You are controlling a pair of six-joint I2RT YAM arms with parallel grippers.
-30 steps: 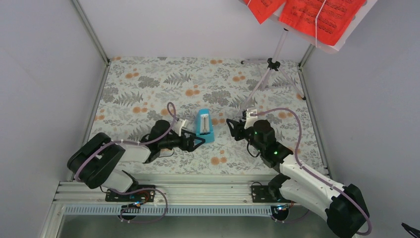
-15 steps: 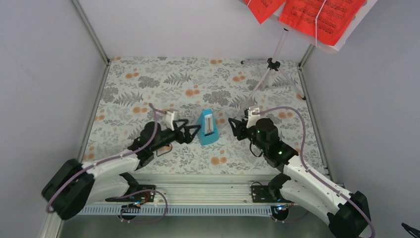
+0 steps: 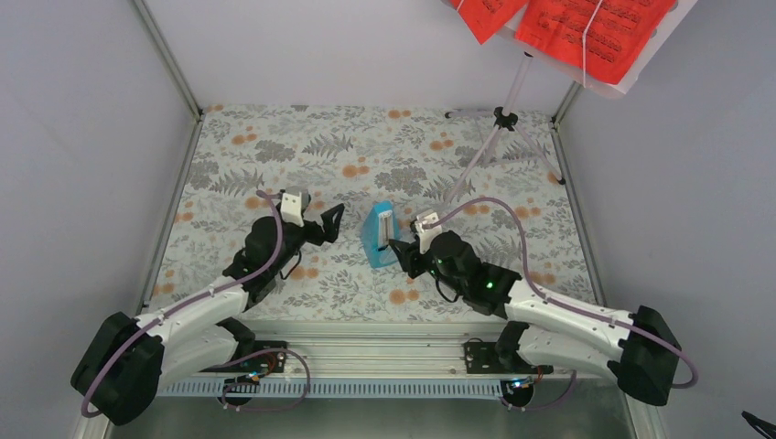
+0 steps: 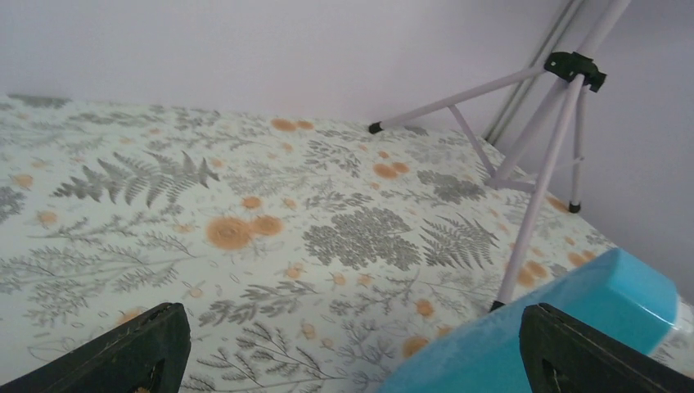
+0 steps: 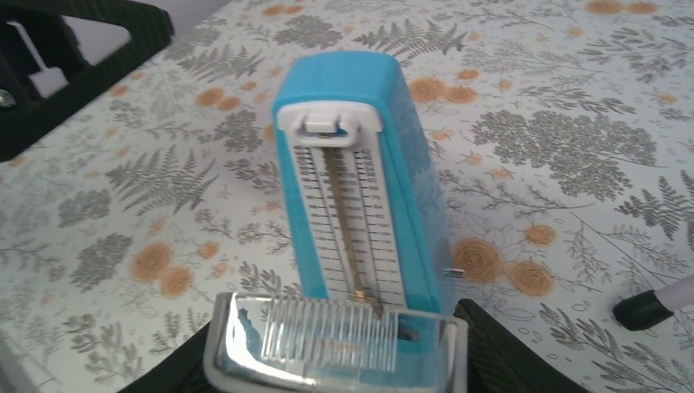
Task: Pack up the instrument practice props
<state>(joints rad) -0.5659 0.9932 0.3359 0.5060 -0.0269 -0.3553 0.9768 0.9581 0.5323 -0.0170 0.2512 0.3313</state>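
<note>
Biggest thing in view is the desk (image 3: 274,155), covered in a grey fern and orange flower print.

Next is the pale lilac music stand (image 3: 501,117), standing in the far right corner with its tripod legs spread from a black hub. One leg reaches in toward the middle of the desk. Its flat tray is up at the top right of the overhead view.

On that tray sit the bright red sheet-music pages (image 3: 595,27) with black notes, and thin pale lines cross over them.

My left hand (image 3: 329,224) is spread wide with nothing in it, a little to the left of the metronome (image 3: 377,236) and not touching it. On its wrist cam both fingers (image 4: 123,352) sit in the bottom corners, with the blue body poking in at lower right.

My right hand (image 3: 400,251) is right up against the metronome from the right. Its fingers (image 5: 499,344) are partly apart, one on each side of the clear ribbed cover it holds.

The metronome itself is near the middle of the desk, between the two hands. It's a small light-blue wedge with a white scaled face and a thin pendulum rod down the centre.
</note>
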